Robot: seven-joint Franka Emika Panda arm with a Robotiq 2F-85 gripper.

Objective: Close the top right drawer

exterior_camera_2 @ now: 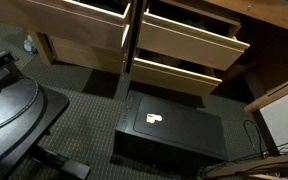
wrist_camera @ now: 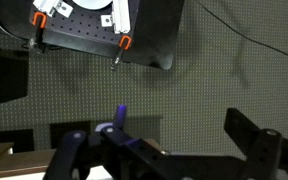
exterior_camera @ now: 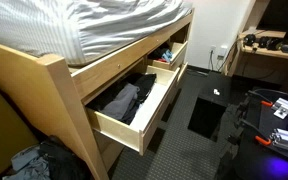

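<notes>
No legible text, labels or numbers.

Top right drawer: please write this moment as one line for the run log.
top right drawer: open | gripper: open, empty | wrist view: gripper above carpet, drawer edges in sight at bottom left

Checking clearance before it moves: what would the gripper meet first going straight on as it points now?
Probably the grey carpet, which fills the wrist view ahead of the open gripper. Nothing shows between them, though depth is unclear.
</notes>
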